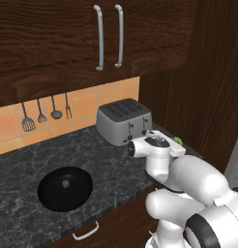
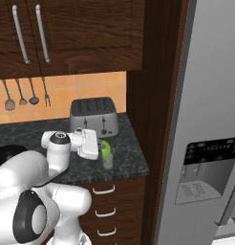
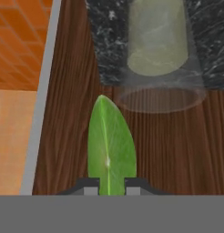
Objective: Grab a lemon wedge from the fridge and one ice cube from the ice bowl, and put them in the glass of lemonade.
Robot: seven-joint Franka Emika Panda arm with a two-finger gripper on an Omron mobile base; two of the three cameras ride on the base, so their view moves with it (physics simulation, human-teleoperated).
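In the left base view, the white arm rose from the lower right and bent forward over the dark stone counter (image 1: pixel 24 169). The gripper (image 1: pixel 175 143) was at the right end of the counter, just in front of the toaster (image 1: pixel 124 121). A small green piece, the lemon wedge (image 1: pixel 178 141), showed at its far side. The ice bowl (image 1: pixel 65 188) lay on the counter well apart to the left, with the ice cube (image 1: pixel 65 183) as a pale spot inside it.

In the right base view, the gripper (image 2: pixel 101 149) pointed to the right, toward the fridge (image 2: pixel 205 119). The lemon wedge (image 2: pixel 105 146) stuck out from its tip, directly above the glass of lemonade (image 2: pixel 107 160), which stood on the counter in front of the toaster (image 2: pixel 93 117). I could not tell if the wedge touched the glass rim.

In the hand view, the two dark fingertips (image 3: pixel 89 184) were closed narrowly on the base of the lemon wedge (image 3: pixel 110 145), one at each side, and the wedge pointed away from the camera. The glass of lemonade (image 3: pixel 157 45) appeared beyond the tip of the wedge and a little to the right, on the counter edge.
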